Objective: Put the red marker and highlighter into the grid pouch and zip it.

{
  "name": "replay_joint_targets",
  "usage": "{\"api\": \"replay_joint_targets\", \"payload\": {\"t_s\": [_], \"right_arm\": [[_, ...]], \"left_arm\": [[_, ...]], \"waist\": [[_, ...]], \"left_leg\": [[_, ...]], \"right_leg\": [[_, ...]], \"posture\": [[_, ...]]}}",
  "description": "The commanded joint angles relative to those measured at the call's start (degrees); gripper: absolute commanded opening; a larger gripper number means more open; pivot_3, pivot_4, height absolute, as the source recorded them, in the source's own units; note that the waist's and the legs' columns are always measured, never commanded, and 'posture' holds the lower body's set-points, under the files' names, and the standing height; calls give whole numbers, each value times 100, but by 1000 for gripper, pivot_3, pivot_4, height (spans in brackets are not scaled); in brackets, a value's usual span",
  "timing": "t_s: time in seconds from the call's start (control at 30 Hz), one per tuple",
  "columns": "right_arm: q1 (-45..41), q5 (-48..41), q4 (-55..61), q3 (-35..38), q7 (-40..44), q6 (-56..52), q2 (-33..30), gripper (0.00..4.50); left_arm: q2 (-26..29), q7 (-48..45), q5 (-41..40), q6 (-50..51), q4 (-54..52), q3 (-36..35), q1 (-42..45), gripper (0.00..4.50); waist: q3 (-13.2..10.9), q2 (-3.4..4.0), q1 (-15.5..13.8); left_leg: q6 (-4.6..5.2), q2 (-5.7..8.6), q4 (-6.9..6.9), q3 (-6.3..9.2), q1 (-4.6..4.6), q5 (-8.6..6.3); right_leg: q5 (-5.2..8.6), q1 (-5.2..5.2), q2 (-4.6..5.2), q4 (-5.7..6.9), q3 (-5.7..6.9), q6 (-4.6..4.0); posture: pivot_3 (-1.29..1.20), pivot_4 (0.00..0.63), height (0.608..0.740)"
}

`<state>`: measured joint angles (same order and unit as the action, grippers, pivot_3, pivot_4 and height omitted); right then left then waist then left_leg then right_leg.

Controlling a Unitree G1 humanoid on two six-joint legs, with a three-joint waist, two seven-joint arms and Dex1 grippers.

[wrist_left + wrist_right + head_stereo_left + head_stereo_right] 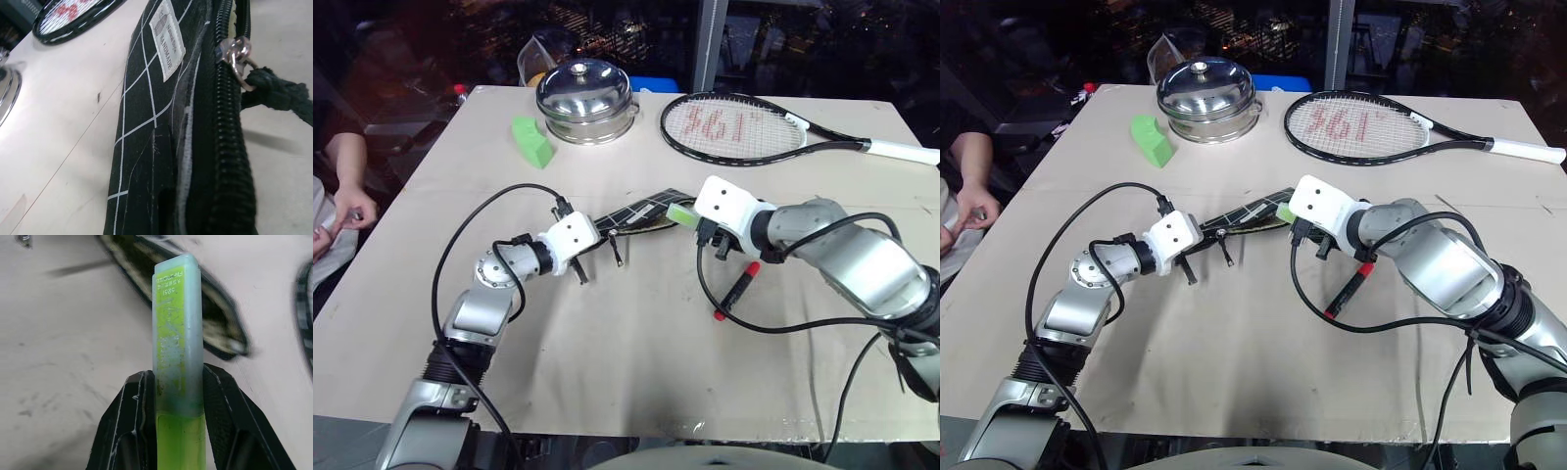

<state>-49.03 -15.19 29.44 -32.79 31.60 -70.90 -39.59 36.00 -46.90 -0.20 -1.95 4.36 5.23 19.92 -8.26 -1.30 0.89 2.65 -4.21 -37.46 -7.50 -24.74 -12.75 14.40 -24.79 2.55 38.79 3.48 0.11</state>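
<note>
Here, nearest the robot, the red marker (736, 291) lies loose on the desk (607, 372), just below the right arm and not yet in the pouch. A little farther in, the left end effector (592, 257) is clamped shut on one end of the grid pouch (641, 213), lifting that end so the pouch tilts; the left wrist view shows the open zip teeth, the zip pull (238, 58) and the white label (167, 39). At the pouch's other end, the right end effector (178, 396) grips the highlighter (177, 328), narrowed onto its brighter green cap end, with the pale body pointing at the dark mouth of the pouch. The opening looks slim, so the tip could catch on the fabric edge or zip teeth and push the pouch instead of sliding in. A slip in the left grip would let the mouth sag closed. The trailing cable might also nudge the marker. Beyond stand a green wedge block (532, 140), a steel pot (585, 98) and a tennis racket (744, 127); a person's hand (350, 209) rests at the desk's left edge.
</note>
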Motion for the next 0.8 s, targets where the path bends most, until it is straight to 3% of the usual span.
{"api": "replay_joint_targets", "payload": {"t_s": [0.03,0.3,0.43,0.47,0.57,0.67,0.8], "right_arm": [[-343,434,-182,-489,269,441,-197,734],[-762,1590,-1243,-1380,946,2518,78,734],[-892,2156,-2086,-1701,1451,3883,456,734],[-874,2230,-2266,-1632,1538,4127,477,1755],[-609,1938,-2251,-761,1658,4080,377,2928],[-280,1067,-1541,319,2151,2940,75,4214],[569,-807,-86,2244,2726,1313,-295,4214]], "left_arm": [[-69,-71,-79,-209,-270,63,81,0],[-103,-165,142,-540,-505,354,-2,0],[-386,7,126,-360,-640,456,23,0],[-466,40,62,-174,-710,443,11,0],[-596,134,-68,332,-853,306,-53,0],[-572,263,-21,619,-871,206,-72,0],[-555,403,-38,910,-805,117,-10,0]], "waist": [[0,1,0],[-1,1,18],[-1,2,1],[-1,2,-13],[-2,0,-54],[-3,0,-71],[-2,0,-52]], "left_leg": [[0,1,-1,-4,0,0],[-1,0,-2,-9,2,0],[-3,-2,-3,-10,2,2],[-13,-1,-4,-10,2,8],[-21,0,-7,-9,-4,13],[-22,0,-9,-9,-7,14],[-8,-5,-8,1,1,5]], "right_leg": [[0,0,2,0,2,0],[0,-4,-2,3,14,0],[0,-4,-26,5,15,1],[0,-4,-26,4,13,1],[0,-3,-25,3,14,1],[-1,-3,-23,2,14,2],[-1,7,-15,2,14,0]], "posture": [[0,150,740],[0,150,740],[0,150,740],[0,150,740],[0,150,740],[0,150,740],[0,150,740]]}}
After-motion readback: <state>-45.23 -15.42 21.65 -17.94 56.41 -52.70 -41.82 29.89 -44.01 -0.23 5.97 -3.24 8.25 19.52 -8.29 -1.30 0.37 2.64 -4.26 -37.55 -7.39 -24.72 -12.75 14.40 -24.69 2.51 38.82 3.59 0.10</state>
